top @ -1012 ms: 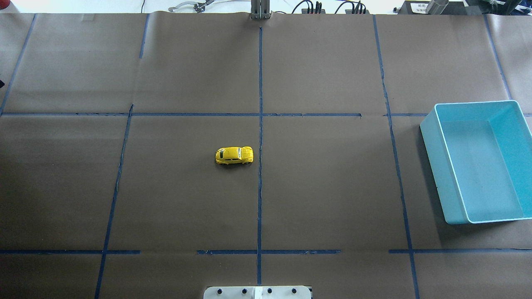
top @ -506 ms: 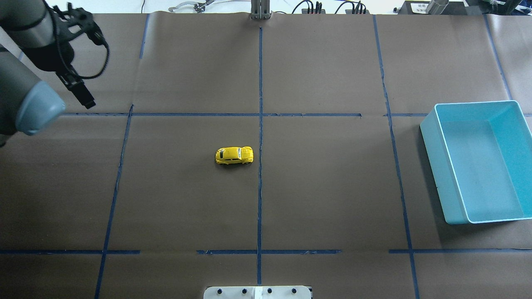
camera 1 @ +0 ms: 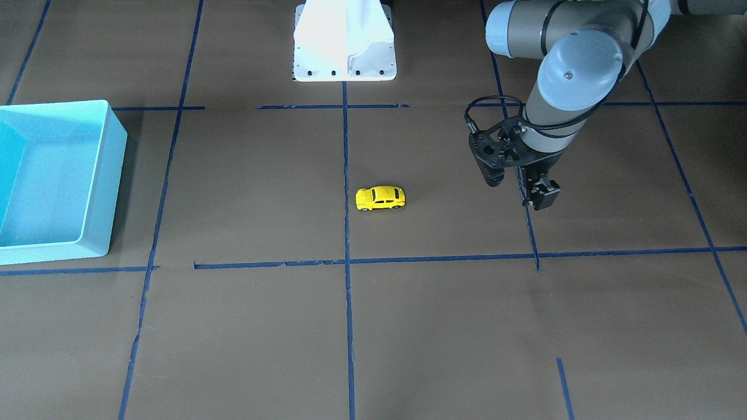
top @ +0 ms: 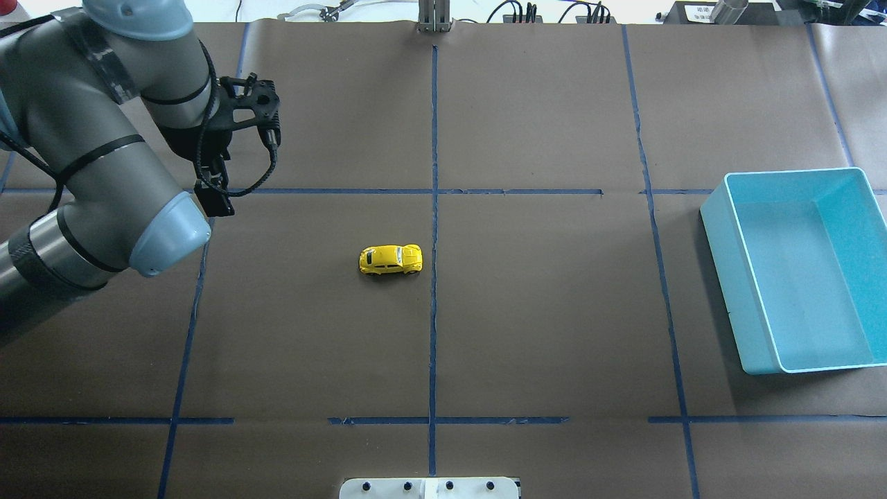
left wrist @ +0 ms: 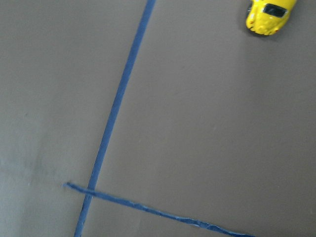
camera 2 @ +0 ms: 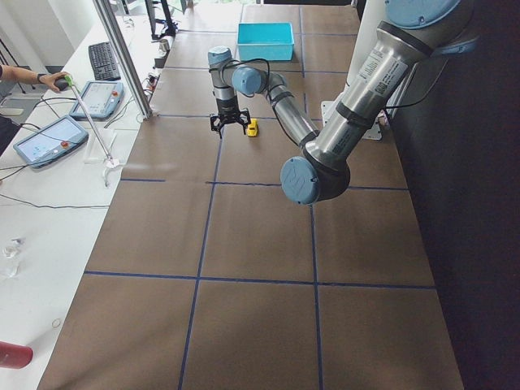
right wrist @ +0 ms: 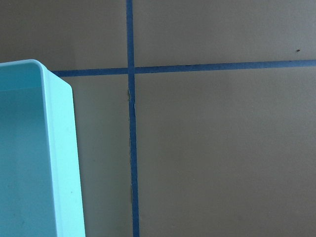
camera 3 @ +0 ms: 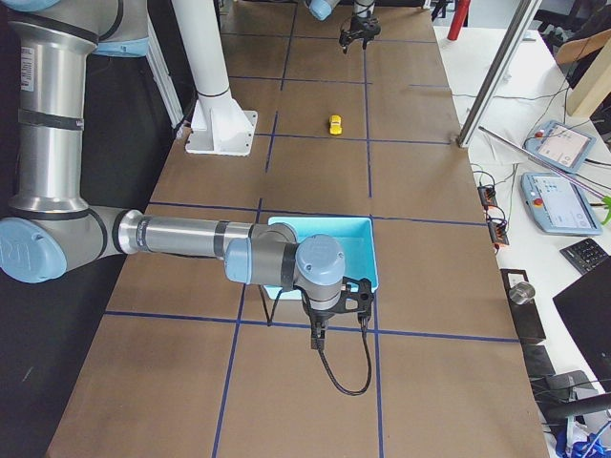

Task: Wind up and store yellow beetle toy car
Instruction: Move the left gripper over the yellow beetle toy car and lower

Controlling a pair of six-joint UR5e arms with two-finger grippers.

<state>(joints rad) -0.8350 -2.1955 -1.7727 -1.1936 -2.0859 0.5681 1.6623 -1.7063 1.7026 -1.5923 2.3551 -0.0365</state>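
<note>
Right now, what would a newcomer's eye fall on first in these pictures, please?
The bright yellow beetle toy car stands alone on its wheels near the middle of the brown table. Next come the turquoise bin at the table's end on the robot's right, and the left gripper, hanging above the table well apart from the car.

Reference: beetle toy car point(top: 391, 259), on the table point(top: 554, 312), mid-surface.
Left gripper point(top: 216, 201): well apart on the car's left, above the table.
Bin point(top: 724, 277): on the table, far to the car's right.
Right gripper point(camera 3: 320, 329): beyond the bin, farther right.
</note>
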